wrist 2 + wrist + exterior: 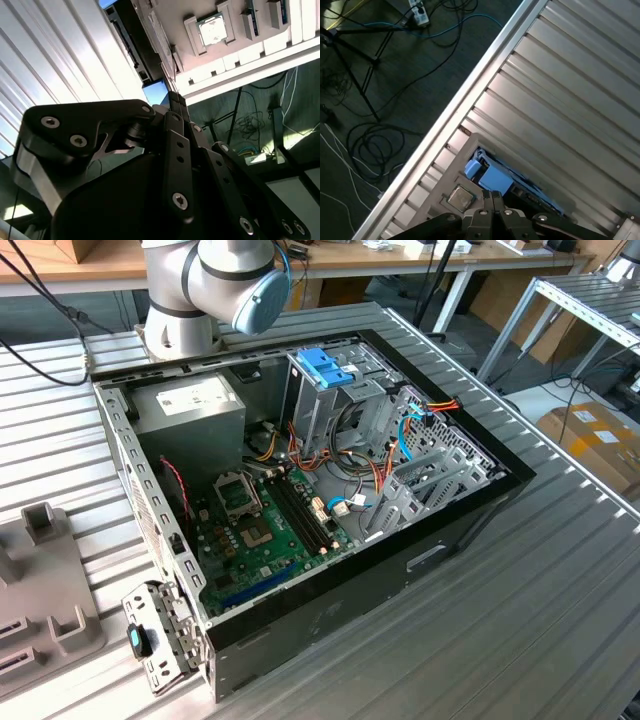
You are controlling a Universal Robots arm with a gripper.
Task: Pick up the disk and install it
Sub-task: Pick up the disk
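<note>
Ribbed silver metal forms the desk (540, 620). At the exterior view's left edge sits a grey moulded holder (45, 570). In the middle lies an open black computer case (470, 515) with its side off, showing a green motherboard (265, 530) and a tall metal drive cage (330, 410) topped by a blue latch (325, 368). Behind the case, the robot arm (215, 275) rises from the desk.

In both wrist views the black pincer (493, 196) (176, 100) has its two fingers pressed together, with no gap visible between the tips. Below the tips is the disk (495, 178) (156, 92), seen by its light-blue carrier, resting in a grey fixture (451, 172) (235, 55) on the ribbed desk, outside the case. The tips do not pinch the blue carrier; whether they touch it cannot be told. A square processor chip (460, 197) (213, 29) sits in the same fixture, near the disk. Dark floor with loose cables (375, 145) lies past the desk's edge.
</note>
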